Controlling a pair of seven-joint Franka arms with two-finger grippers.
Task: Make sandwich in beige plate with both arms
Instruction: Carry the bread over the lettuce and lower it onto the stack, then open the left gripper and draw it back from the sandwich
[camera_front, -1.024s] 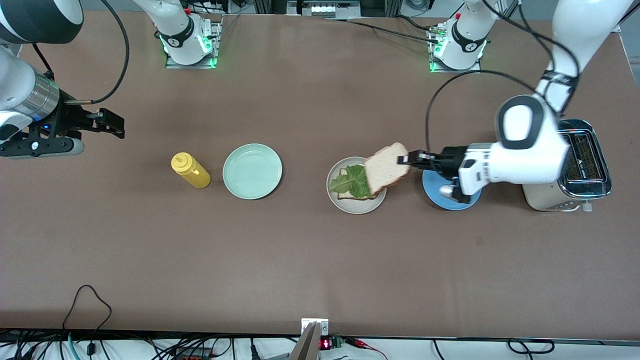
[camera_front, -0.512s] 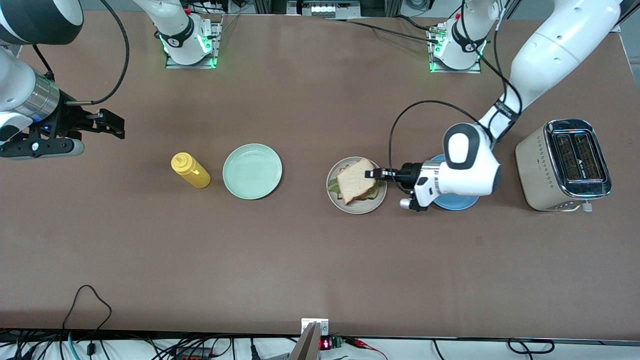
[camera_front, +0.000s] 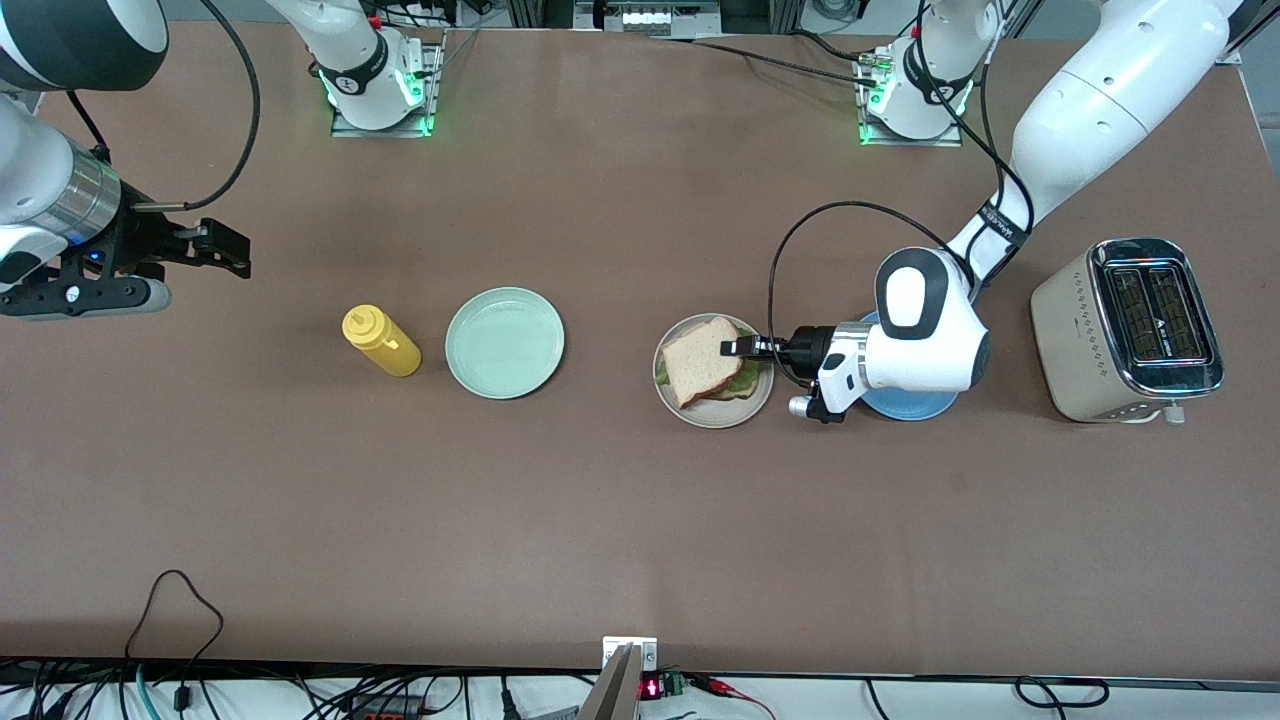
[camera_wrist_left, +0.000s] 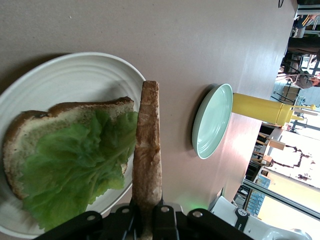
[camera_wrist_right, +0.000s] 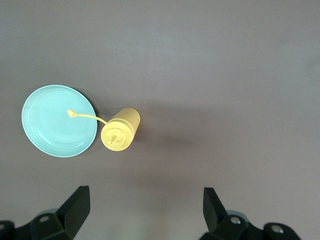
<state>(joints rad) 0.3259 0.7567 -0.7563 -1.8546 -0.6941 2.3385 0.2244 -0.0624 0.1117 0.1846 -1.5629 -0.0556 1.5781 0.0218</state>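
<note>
1. On the beige plate (camera_front: 714, 415), near the table's middle, you see the sandwich: a lower bread slice (camera_wrist_left: 30, 131) with a lettuce leaf (camera_wrist_left: 75, 165) lying on it.
2. Your left gripper (camera_front: 737, 347) is low over that plate, its fingers pinched on one edge of the top bread slice (camera_front: 702, 358).
3. Your left wrist view shows this top slice (camera_wrist_left: 148, 155) edge-on; you cannot tell whether it rests on the lettuce.
4. Your left arm (camera_front: 925, 330) reaches over the blue plate (camera_front: 905, 405), which sits between the beige plate and the toaster (camera_front: 1125, 330).
5. Your right gripper (camera_front: 215, 245) waits in the air over the right arm's end of the table, its fingers spread wide and holding nothing.
6. Toward that end you find the mint-green plate (camera_front: 505, 343) and, just beside it, the yellow squeeze bottle (camera_front: 380, 340).
</note>
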